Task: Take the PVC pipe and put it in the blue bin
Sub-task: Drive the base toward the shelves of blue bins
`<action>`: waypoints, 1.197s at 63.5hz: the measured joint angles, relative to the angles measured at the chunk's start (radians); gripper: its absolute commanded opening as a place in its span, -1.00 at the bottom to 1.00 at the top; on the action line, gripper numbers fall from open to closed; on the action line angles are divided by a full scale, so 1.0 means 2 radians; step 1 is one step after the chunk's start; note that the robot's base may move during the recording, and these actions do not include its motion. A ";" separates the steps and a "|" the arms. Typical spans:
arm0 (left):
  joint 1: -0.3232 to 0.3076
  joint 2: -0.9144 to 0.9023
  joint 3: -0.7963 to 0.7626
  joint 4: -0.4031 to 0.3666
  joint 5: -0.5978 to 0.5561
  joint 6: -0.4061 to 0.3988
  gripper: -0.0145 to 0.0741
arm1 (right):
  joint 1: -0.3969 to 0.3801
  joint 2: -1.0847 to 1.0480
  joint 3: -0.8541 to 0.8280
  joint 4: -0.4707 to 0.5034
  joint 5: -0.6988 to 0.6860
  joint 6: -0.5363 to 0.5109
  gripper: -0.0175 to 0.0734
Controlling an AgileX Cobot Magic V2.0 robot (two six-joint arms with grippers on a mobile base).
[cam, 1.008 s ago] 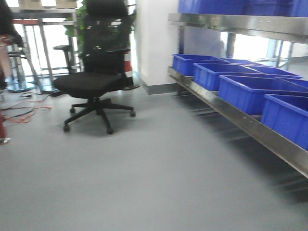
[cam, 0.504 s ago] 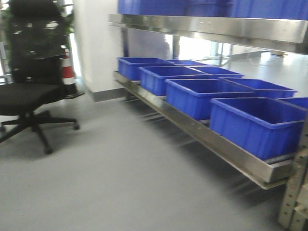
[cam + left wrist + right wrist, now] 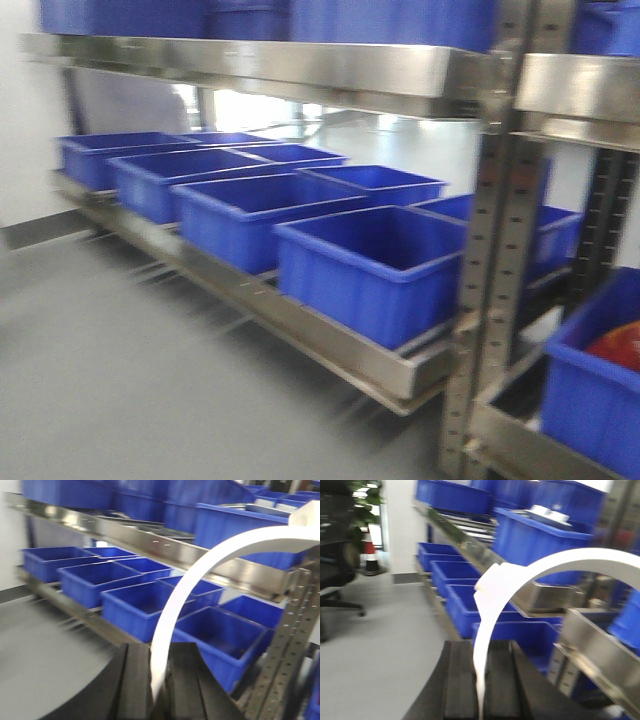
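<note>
In the left wrist view a white PVC pipe [image 3: 186,582], a curved half-ring, rises from between the black fingers and arcs to the right. My left gripper [image 3: 160,650] is shut on its lower end. The right wrist view shows another white PVC pipe [image 3: 570,557] with a flat tab on its arc, pinched by my shut right gripper [image 3: 482,647]. Blue bins [image 3: 375,265] stand in a row on the low steel shelf, and the nearest blue bin [image 3: 220,640] lies just beyond the left fingers. Neither gripper appears in the front view.
A steel rack [image 3: 300,70] with a perforated upright post [image 3: 490,280] carries more blue bins above. A bin at the far right holds something red [image 3: 620,345]. A black office chair [image 3: 335,575] and a striped cone [image 3: 370,552] stand to the left on grey floor.
The front view has swung to the right: the office chair has left the picture, and the rack with its blue bins now fills it, closer than before.
</note>
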 measured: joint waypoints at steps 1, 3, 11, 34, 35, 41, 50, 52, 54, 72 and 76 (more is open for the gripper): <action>0.000 0.000 0.000 0.000 0.000 0.000 -0.92 | 0.000 0.000 0.000 0.000 0.000 0.000 -0.96; 0.000 0.000 0.000 0.000 0.000 0.000 -0.92 | 0.000 0.000 0.000 0.000 0.000 0.000 -0.96; 0.000 0.000 0.000 0.000 0.000 0.000 -0.92 | 0.000 0.000 0.000 0.000 0.000 0.000 -0.96; 0.000 0.000 0.000 0.000 0.000 0.000 -0.92 | 0.000 0.000 0.000 0.000 -0.001 0.000 -0.96; 0.000 0.000 0.000 0.000 0.000 0.000 -0.92 | 0.000 0.000 0.000 0.000 -0.001 0.000 -0.96; 0.000 0.000 0.000 0.000 0.000 0.000 -0.92 | 0.000 0.000 0.000 0.000 -0.001 0.000 -0.96; 0.000 0.000 0.000 0.000 0.000 0.000 -0.92 | 0.000 0.000 0.000 0.000 -0.001 0.000 -0.96; 0.000 0.000 0.000 0.000 0.000 0.000 -0.92 | 0.000 0.000 0.000 0.000 -0.001 0.000 -0.96; 0.000 0.000 0.000 0.000 0.000 0.000 -0.92 | 0.000 0.000 0.000 0.000 -0.001 0.000 -0.96; 0.000 0.000 0.000 0.000 0.000 0.000 -0.92 | 0.000 0.000 0.000 0.000 -0.001 0.000 -0.96; 0.000 0.000 0.000 0.000 0.000 0.000 -0.92 | 0.000 0.000 0.000 0.000 -0.001 0.000 -0.96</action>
